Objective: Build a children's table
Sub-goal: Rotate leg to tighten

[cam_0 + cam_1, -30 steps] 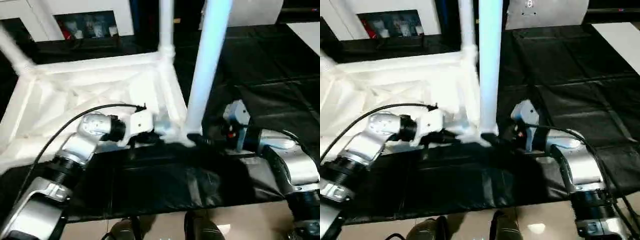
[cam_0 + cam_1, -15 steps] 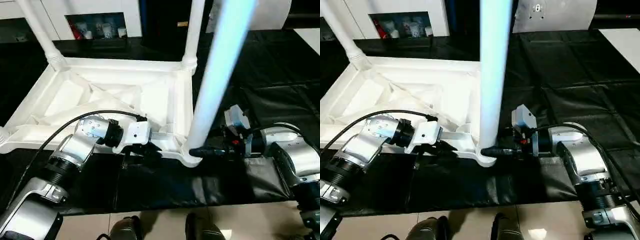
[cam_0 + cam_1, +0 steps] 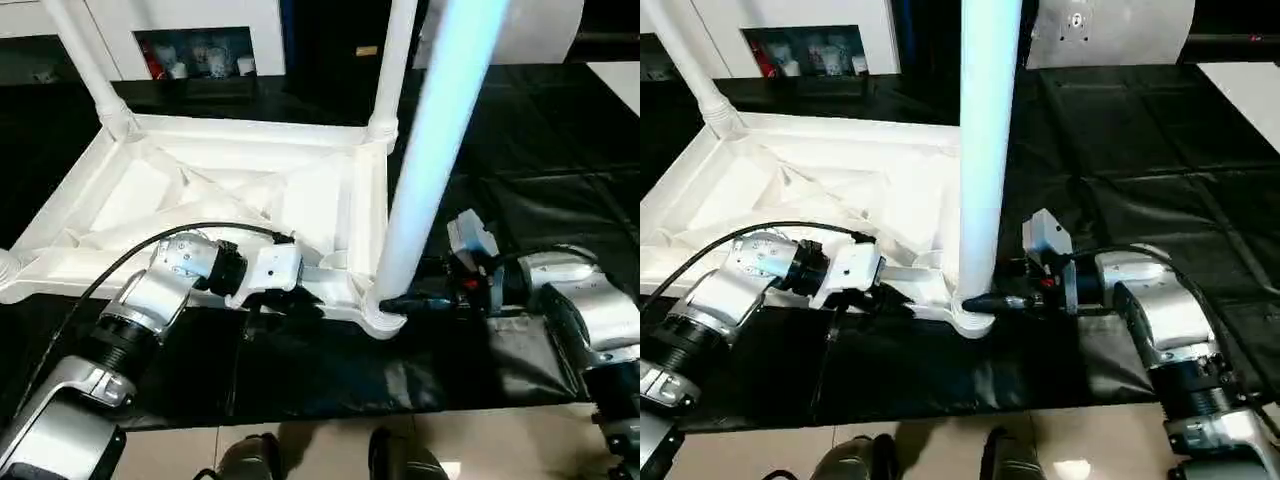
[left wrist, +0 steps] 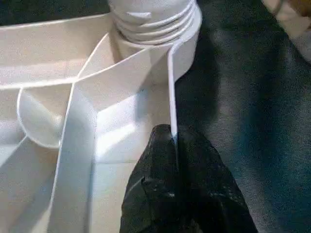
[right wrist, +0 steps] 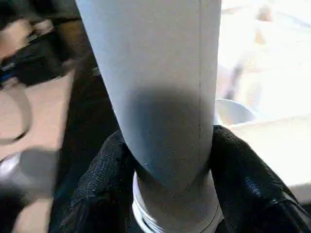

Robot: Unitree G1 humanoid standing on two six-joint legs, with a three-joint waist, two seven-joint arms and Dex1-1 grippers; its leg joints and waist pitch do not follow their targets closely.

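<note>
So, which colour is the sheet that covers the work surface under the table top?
Black; the sheet shows best in the right eye view.

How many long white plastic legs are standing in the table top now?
3. One long white plastic leg at the near right corner of the upturned white top, one at the far right, one at the far left. A fourth may be hidden.

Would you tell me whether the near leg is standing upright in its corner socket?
Yes, roughly upright: the leg rises from the corner socket, right gripper shut on its base.

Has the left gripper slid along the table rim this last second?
No. The left gripper keeps the same gap from the corner socket on the rim.
</note>
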